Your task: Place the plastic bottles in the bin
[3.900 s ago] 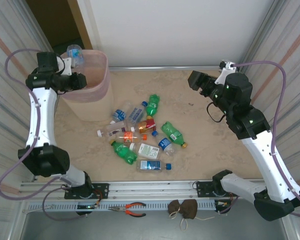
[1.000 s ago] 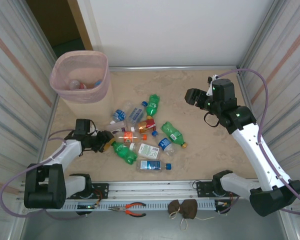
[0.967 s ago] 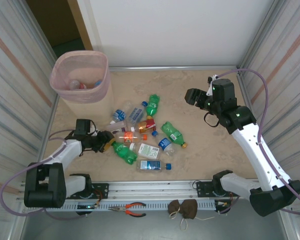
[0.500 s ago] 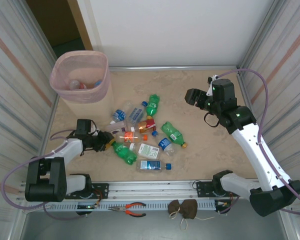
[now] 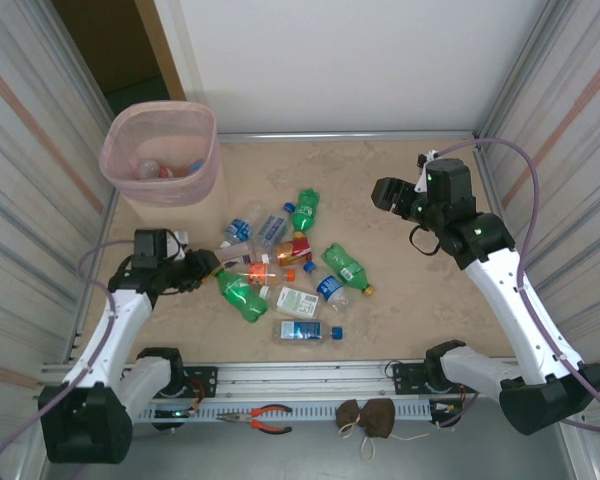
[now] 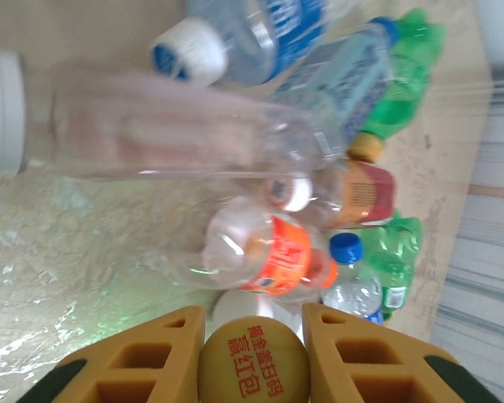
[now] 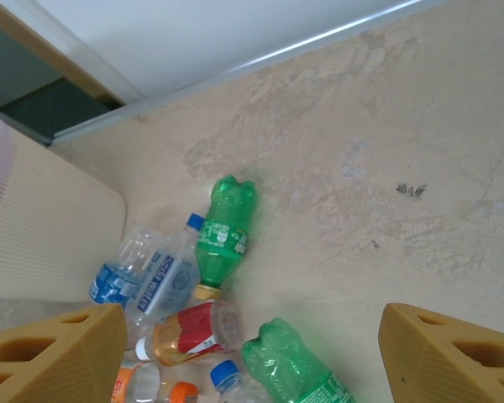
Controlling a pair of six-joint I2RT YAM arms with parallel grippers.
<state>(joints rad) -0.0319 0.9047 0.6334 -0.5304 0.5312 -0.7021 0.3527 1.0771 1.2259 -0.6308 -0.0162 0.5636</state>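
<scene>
Left wrist shows clear bottles (image 6: 176,134) beyond gripped cap (image 6: 254,365).

Clear bottle (image 6: 176,138) blurred, left claw (image 6: 252,315) cropped, gold-capped bottle (image 6: 254,374) hidden beyond cap

Bright, even light fills the room; shadows fall soft. Just past the fingers (image 6: 143,357) of the left gripper (image 6: 252,315), a clear bottle (image 6: 176,138) is blurred.

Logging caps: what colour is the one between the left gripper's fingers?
Yellow cap, red lettering; left wrist view.
</scene>
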